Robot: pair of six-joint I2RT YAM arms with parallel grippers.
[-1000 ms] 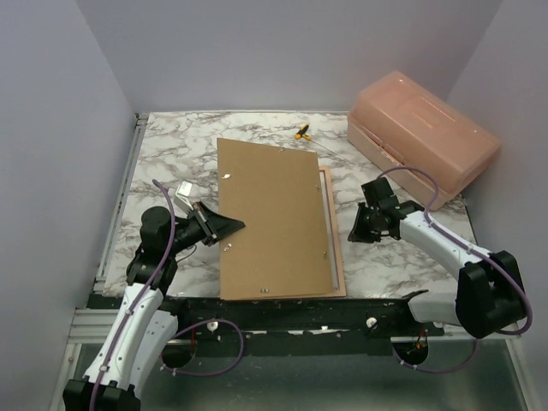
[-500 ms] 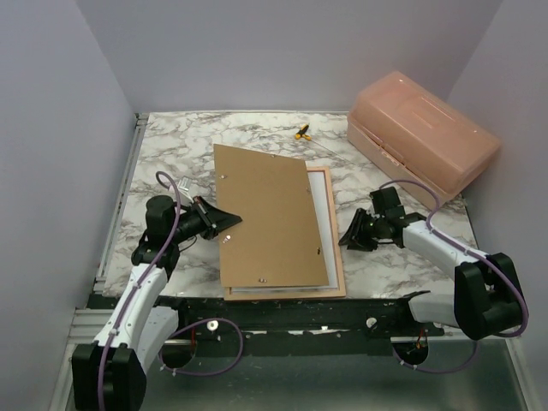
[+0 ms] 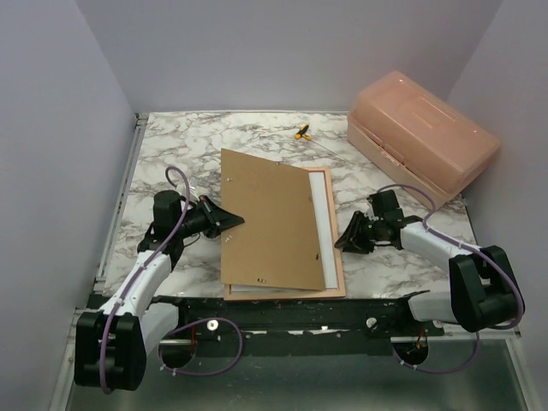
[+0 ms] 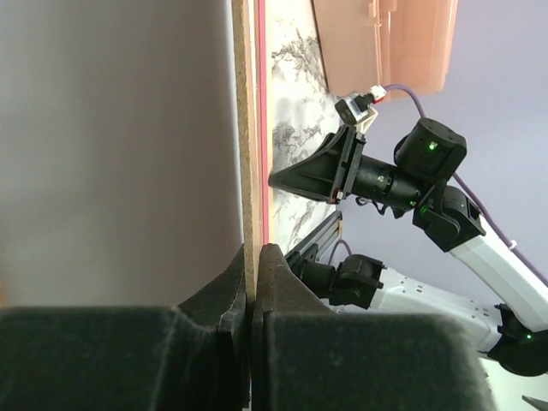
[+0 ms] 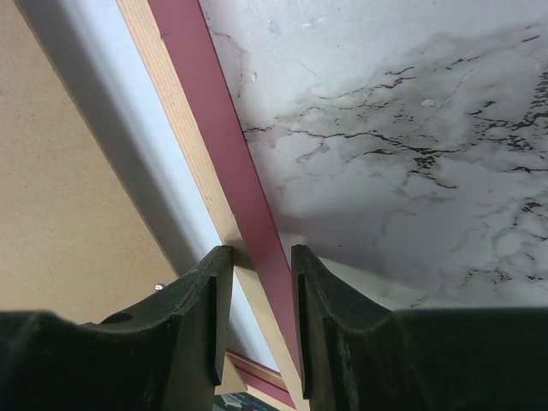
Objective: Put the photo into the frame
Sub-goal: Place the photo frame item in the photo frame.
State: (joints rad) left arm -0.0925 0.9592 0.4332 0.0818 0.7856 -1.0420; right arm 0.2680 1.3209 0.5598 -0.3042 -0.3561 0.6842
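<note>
Pink rectangular picture frame (image 5: 214, 145) unmoved; brown backing board (image 3: 270, 223), clamped by left gripper (image 3: 233, 221), swung, baring white photo back (image 3: 318, 214); right gripper (image 3: 341, 242), jaws parted, reached frame's right edge.

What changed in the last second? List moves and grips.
The left gripper, jaws shut on the backing board, lowered and tilted it, uncovering a white strip in the frame. The right gripper moved in, jaws astride the frame's right edge. The box and screwdriver stayed put.

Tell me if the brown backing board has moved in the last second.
Yes: the backing board was lowered and tilted, uncovering a white strip beside the frame's right rail.
</note>
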